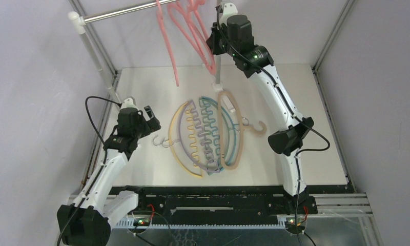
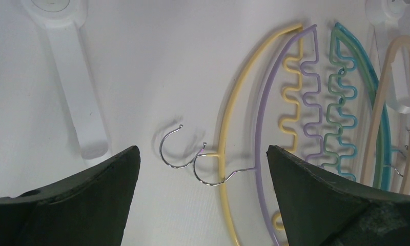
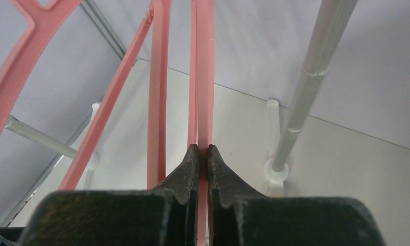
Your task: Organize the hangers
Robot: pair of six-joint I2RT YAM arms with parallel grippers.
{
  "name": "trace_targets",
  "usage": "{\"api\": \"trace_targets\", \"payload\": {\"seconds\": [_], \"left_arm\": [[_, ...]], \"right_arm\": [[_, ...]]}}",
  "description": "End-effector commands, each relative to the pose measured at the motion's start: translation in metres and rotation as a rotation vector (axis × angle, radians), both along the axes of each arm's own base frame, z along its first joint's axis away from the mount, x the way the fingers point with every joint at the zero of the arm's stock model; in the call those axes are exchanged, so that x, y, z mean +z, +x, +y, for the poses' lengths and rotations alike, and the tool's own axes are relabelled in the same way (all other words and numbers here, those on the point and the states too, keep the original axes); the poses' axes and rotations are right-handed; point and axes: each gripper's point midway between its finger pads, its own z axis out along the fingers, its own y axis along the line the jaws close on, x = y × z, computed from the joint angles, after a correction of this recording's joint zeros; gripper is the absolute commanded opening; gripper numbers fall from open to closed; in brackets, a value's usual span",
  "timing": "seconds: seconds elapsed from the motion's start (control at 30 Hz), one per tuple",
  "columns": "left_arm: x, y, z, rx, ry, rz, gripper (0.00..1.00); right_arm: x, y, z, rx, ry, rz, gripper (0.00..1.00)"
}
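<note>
Matte black right jaws — tight on thin, smooth pink hanger [image 3: 205, 77]

1. My left arm [image 1: 104, 171] and right arm [image 1: 278, 93] have white links and black joint housings.
2. Black cables [image 1: 91, 120] loop beside them, and small green lights [image 1: 233, 51] glow at my right wrist.
3. My fingers [image 2: 80, 200] are matte black wedges with rough-textured tips.

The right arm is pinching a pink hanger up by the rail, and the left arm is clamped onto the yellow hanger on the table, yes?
Not quite. The left arm's fingers stand wide open above the yellow hanger, gripping nothing, as the left wrist view shows. The right arm's fingers do pinch a pink hanger up by the rail.
</note>
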Motion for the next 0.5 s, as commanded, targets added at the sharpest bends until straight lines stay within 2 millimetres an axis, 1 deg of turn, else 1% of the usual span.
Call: {"api": "trace_targets", "payload": {"seconds": [0.0, 0.03, 0.17, 0.3, 0.4, 0.47], "left_arm": [[0.023, 0.009, 0.004, -0.002, 0.017, -0.05, 0.99], [0.022, 0.009, 0.004, -0.001, 0.018, -0.048, 0.99], [0.019, 0.009, 0.005, 0.006, 0.015, -0.041, 0.99], [0.019, 0.01, 0.007, 0.012, 0.013, -0.041, 0.99], [0.018, 0.011, 0.007, 0.018, 0.009, -0.043, 0.99], [0.017, 0.011, 0.007, 0.016, 0.005, -0.041, 0.98]], "right_arm": [[0.046, 0.01, 0.001, -0.011, 0.137, -0.11, 0.09], [0.046, 0.012, 0.001, -0.011, 0.147, -0.11, 0.1], [0.049, 0.015, 0.002, -0.01, 0.165, -0.122, 0.19], [0.059, 0.015, 0.001, -0.009, 0.18, -0.151, 0.26], [0.064, 0.015, 0.0, -0.011, 0.187, -0.169, 0.29], [0.064, 0.016, -0.002, -0.017, 0.188, -0.168, 0.32]]}}
